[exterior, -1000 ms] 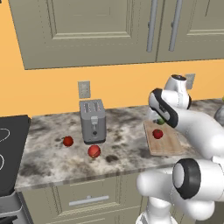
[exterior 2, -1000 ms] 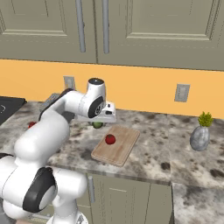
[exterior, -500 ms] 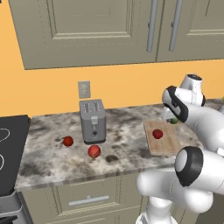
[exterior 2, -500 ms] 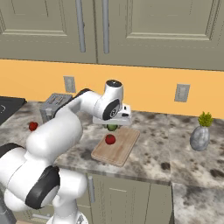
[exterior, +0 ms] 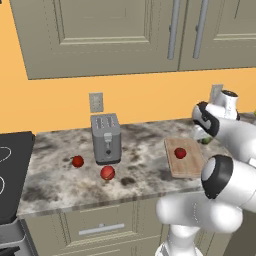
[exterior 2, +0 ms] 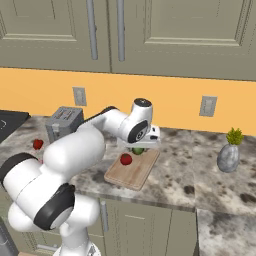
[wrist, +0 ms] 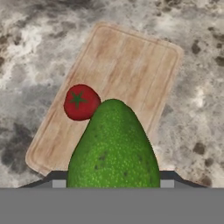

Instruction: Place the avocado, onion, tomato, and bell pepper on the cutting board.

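Arm swung right; avocado in pincer; hand view reveals tomato stem.

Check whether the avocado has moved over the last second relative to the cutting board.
Yes. The avocado, held in the gripper, has travelled from beyond the far left corner of the cutting board to just above its far edge, near the tomato.
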Available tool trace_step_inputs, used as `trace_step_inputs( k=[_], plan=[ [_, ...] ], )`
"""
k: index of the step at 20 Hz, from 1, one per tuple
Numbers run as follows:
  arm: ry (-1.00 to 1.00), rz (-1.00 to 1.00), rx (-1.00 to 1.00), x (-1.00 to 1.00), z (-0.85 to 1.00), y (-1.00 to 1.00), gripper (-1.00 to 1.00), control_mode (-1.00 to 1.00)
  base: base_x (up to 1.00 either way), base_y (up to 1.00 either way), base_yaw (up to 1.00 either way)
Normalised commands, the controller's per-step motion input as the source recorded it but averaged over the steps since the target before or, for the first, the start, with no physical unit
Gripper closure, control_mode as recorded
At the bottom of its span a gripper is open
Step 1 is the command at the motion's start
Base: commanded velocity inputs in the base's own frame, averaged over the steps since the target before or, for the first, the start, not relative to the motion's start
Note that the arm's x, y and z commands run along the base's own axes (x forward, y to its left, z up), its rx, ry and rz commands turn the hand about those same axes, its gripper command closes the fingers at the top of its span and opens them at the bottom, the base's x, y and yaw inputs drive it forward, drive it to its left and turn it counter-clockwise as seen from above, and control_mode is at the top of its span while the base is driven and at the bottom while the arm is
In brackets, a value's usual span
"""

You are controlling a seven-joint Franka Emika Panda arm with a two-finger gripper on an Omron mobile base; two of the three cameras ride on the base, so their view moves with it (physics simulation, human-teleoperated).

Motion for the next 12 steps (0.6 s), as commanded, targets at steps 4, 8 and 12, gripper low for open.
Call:
trace_step_inputs(
  k=[4, 8, 12],
  plan=[
    [0.00, 0.01, 0.00, 0.26, -0.43, -0.22, 1.00, -1.00, 0.00, 0.00, 0.00],
    [0.01, 0.00, 0.03, 0.32, -0.36, -0.07, 1.00, -1.00, 0.00, 0.00, 0.00],
    [0.01, 0.00, 0.04, 0.18, -0.24, -0.04, 1.00, -1.00, 0.00, 0.00, 0.00]
  ],
)
